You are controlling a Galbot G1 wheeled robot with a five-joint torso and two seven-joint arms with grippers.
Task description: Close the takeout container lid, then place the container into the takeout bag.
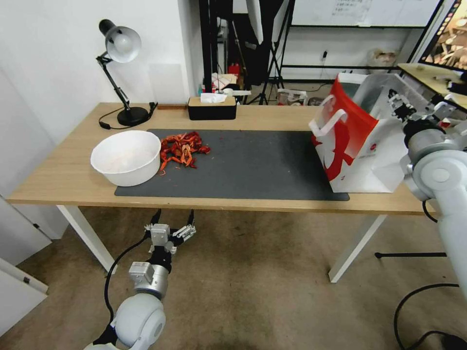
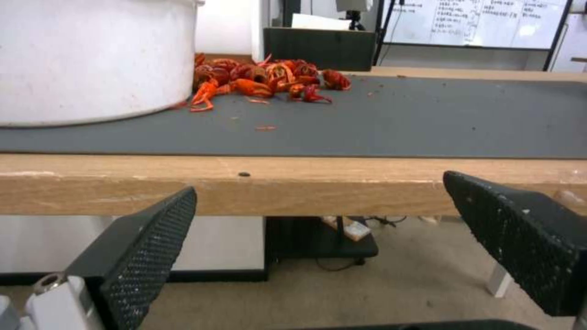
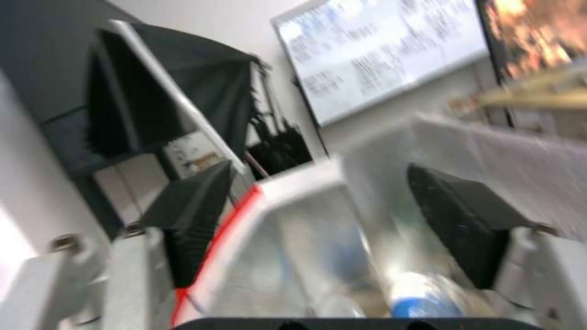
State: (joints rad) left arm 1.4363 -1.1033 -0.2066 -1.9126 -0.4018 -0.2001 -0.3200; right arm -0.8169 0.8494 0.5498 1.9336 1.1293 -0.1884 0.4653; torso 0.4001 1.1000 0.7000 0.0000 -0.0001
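- The right tool [image 1: 400,108] hovers over the mouth of the takeout bag [image 1: 362,146], its ribbed black pads spread apart with nothing between them.
- Below that tool, the bag's silvery lining shows, with something blurred, clear and blue at the bottom; I cannot tell whether it is the container.
- The left tool [image 1: 173,219] hangs below the wooden table [image 1: 63,170] edge, pads wide apart, empty.
- Beyond it, a round white bowl [image 1: 126,156] stands on the dark mat [image 1: 253,165].

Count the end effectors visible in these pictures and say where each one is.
2. The left end effector, open, hangs below the table's front edge; the right end effector, open, sits at the takeout bag's mouth.
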